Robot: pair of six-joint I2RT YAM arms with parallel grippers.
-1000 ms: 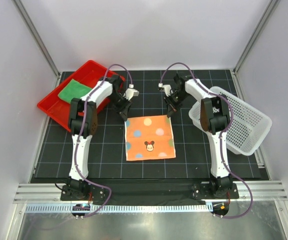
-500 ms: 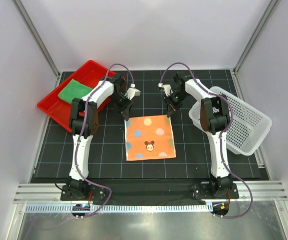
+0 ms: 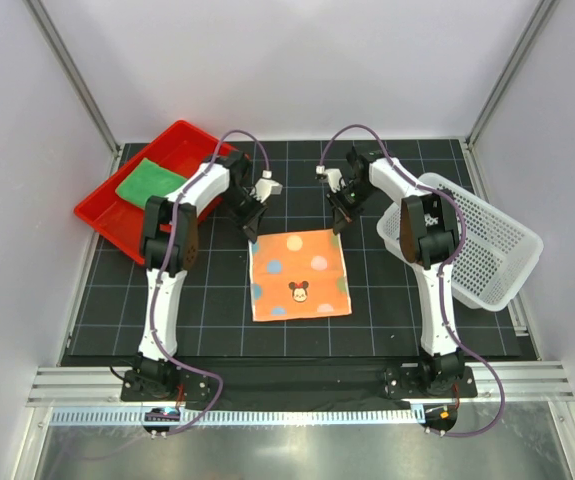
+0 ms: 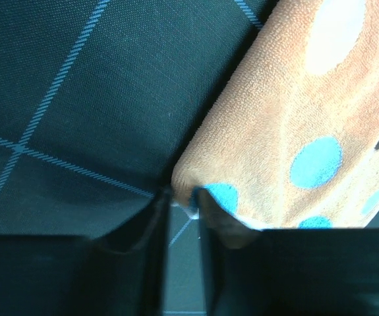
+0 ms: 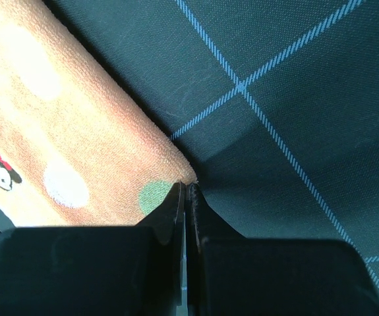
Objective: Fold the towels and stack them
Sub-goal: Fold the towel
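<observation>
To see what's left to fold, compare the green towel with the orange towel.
The green towel lies in the red tray; the orange towel lies spread on the mat. The green towel is plain; the orange towel has dots and a cartoon face. The left gripper and right gripper sit at the orange towel's far corners; neither is at the green towel. Both lie flat.

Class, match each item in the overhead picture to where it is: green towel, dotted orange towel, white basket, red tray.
Items:
1. green towel
2. dotted orange towel
3. white basket
4. red tray

Places:
a. far-left corner of the mat
b. right edge of the mat
c. lying inside the red tray
d. spread flat in the middle of the mat

Pairs: 1-c, 2-d, 3-b, 4-a
</observation>
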